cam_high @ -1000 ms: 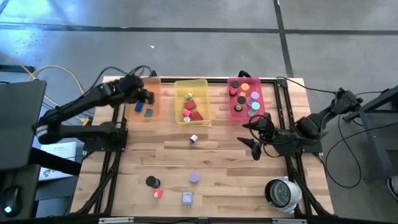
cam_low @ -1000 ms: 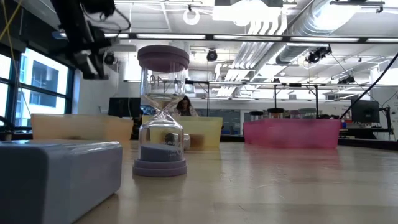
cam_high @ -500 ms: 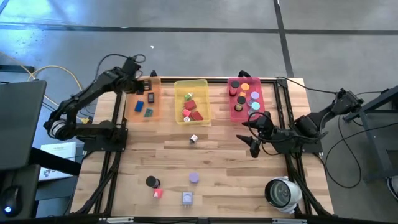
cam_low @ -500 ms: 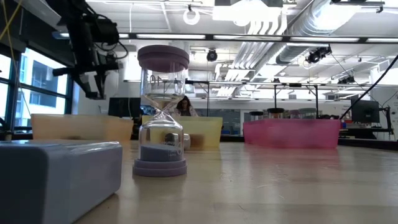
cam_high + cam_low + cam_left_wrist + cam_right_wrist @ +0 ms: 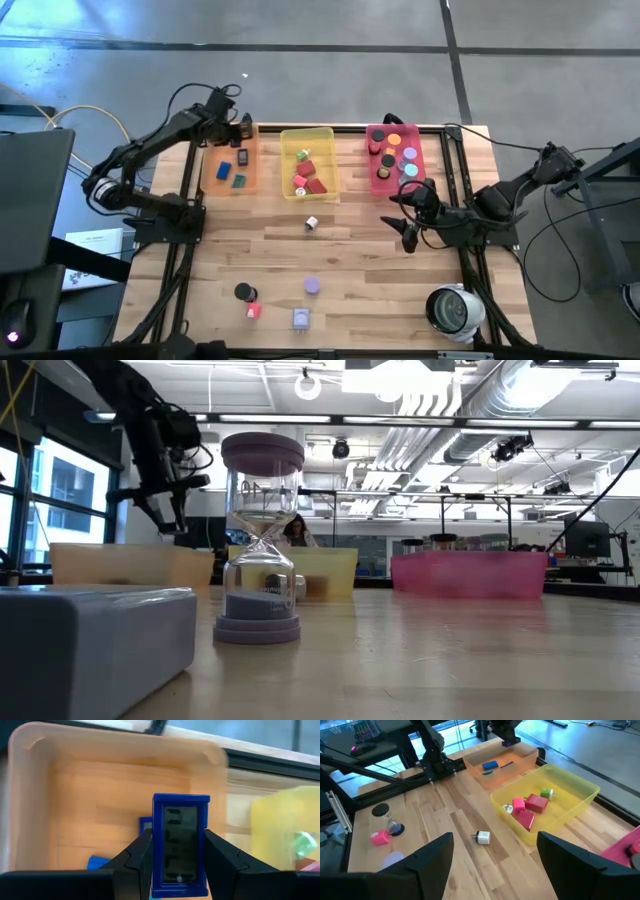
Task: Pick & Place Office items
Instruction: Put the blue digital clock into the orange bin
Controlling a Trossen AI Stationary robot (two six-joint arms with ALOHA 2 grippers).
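Observation:
My left gripper (image 5: 241, 130) hangs over the far end of the orange tray (image 5: 215, 180), shut on a blue-framed rectangle with a dark face (image 5: 180, 845). Other blue pieces (image 5: 242, 157) lie flat on that tray's floor. My right gripper (image 5: 410, 215) waits open above the table's right side, with nothing between its fingers (image 5: 427, 865). Loose office items rest on the wood: a small white cube (image 5: 311, 224), a black-capped hourglass (image 5: 243, 291), a pink cube (image 5: 253, 310), a lavender hourglass (image 5: 312, 286) and a lavender block (image 5: 301, 319). My left gripper pinches the blue rectangle between its two fingers, one on each long side (image 5: 156, 865), toward the end nearer the wrist. The fingers (image 5: 220, 855) slant down from above and run along the piece. It is lifted clear of the tray, its dark face toward the wrist camera.
A yellow tray (image 5: 325, 135) with red pieces and a pink tray (image 5: 375, 185) with coloured discs stand along the far edge. A large white round device (image 5: 455, 310) sits at the near right corner. In the low view the hourglass (image 5: 262, 540) stands beside the block (image 5: 90, 645).
My left gripper, still shut on the blue rectangle, has swung toward the table's far edge over the orange tray, sinking a little and rolling its wrist. The pieces on the tray floor and the table have stayed put.

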